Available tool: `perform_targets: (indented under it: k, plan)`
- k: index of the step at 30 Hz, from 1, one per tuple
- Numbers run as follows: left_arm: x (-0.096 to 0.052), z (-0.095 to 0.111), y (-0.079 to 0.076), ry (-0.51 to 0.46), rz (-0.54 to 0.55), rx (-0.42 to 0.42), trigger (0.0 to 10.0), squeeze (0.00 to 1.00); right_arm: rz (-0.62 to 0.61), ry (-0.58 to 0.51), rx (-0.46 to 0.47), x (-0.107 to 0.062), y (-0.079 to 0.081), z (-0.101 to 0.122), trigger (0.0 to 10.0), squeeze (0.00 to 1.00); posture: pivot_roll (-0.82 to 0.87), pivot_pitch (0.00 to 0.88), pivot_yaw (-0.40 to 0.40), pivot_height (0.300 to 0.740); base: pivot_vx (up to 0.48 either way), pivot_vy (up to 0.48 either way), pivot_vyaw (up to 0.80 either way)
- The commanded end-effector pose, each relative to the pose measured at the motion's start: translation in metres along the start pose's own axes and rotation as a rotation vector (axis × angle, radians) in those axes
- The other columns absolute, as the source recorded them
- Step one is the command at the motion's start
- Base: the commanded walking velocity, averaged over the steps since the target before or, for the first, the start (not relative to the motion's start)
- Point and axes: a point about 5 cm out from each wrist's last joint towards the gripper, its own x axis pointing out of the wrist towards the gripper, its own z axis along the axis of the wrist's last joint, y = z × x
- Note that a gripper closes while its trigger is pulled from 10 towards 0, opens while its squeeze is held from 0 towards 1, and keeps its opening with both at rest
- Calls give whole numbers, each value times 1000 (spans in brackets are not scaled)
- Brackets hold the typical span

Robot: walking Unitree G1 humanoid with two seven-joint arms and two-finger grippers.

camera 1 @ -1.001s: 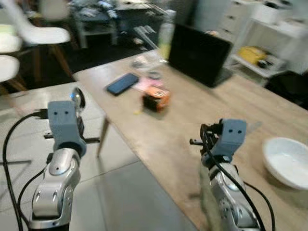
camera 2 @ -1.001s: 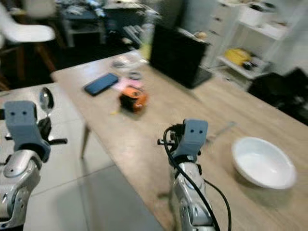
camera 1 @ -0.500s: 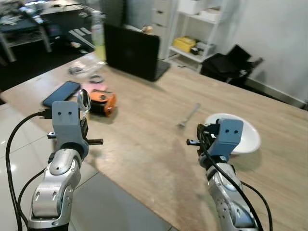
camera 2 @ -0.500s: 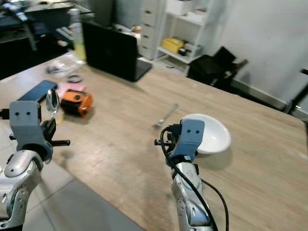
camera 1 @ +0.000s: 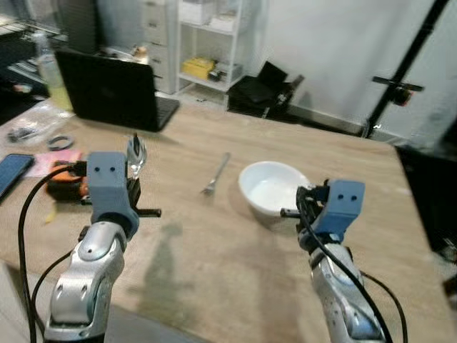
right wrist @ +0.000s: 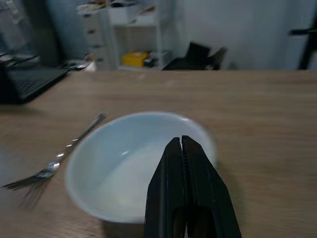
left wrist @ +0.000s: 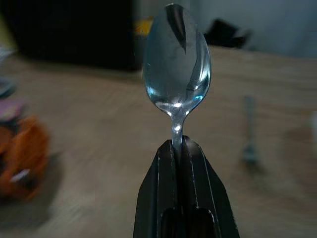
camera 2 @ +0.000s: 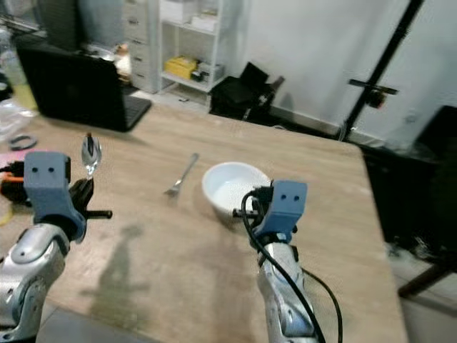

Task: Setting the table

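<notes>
My left gripper [left wrist: 181,145] is shut on the handle of a metal spoon [left wrist: 176,62], which stands upright with its bowl [camera 1: 136,152] above the wrist, over the wooden table [camera 1: 214,264] left of the middle. A white bowl [camera 1: 273,189] sits on the table ahead, and a fork [camera 1: 216,174] lies just left of it. My right gripper [right wrist: 181,143] is shut with nothing in it, raised just in front of the near rim of the white bowl [right wrist: 133,161]; the fork [right wrist: 54,163] lies beside it.
An open black laptop [camera 1: 111,91] stands at the table's far left, with a bottle [camera 1: 48,71] beside it. An orange object [camera 1: 64,183] and a phone [camera 1: 13,174] lie near the left edge. White shelves [camera 1: 207,43] and a black stand [camera 1: 400,71] are behind the table.
The whole picture has swung: the camera turned right, bringing the bowl and fork from the right toward the middle. Both arms moved with the camera, spoon still held.
</notes>
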Motion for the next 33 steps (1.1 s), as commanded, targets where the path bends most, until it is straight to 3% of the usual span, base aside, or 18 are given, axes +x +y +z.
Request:
perform_targets:
  k: [1, 9, 11, 18, 20, 24, 27, 33]
  plan:
    - [-2, 0, -4, 15, -39, 1, 10000, 0, -12, 27, -1, -3, -3, -5, 10000, 0, 45, 125, 4, 740, 0, 0, -800]
    - [-2, 18, -6, 7, -117, 78, 10000, 0, -10, 24, -6, -3, -2, -4, 10000, 0, 48, 130, 7, 740, 0, 0, -800]
    - [-1, 24, -1, 23, -116, 149, 10000, 0, -4, 15, -10, -2, -1, -1, 10000, 0, 55, 131, 8, 740, 0, 0, -800]
    - [3, 45, 23, 53, -42, 178, 10000, 0, 61, -61, -84, 7, 12, 16, 10000, 0, 68, 133, 7, 740, 0, 0, -184]
    - [11, 35, 38, 120, 34, 187, 10000, 0, 97, -102, -63, 12, 22, 28, 10000, 0, 82, 131, 1, 740, 0, 0, 0]
    - [15, 27, 42, 157, 40, 186, 10000, 0, 119, -120, -50, 15, 27, 33, 10000, 0, 82, 130, -3, 740, 0, 0, 0]
    - [34, 3, 44, 258, 7, 166, 10000, 0, 184, -147, -27, 23, 41, 42, 10000, 0, 76, 144, -22, 740, 0, 0, 0]
    - [53, -10, 45, 311, -48, 182, 10000, 0, 225, -145, -27, 26, 53, 43, 10000, 0, 69, 159, -31, 740, 0, 0, 0]
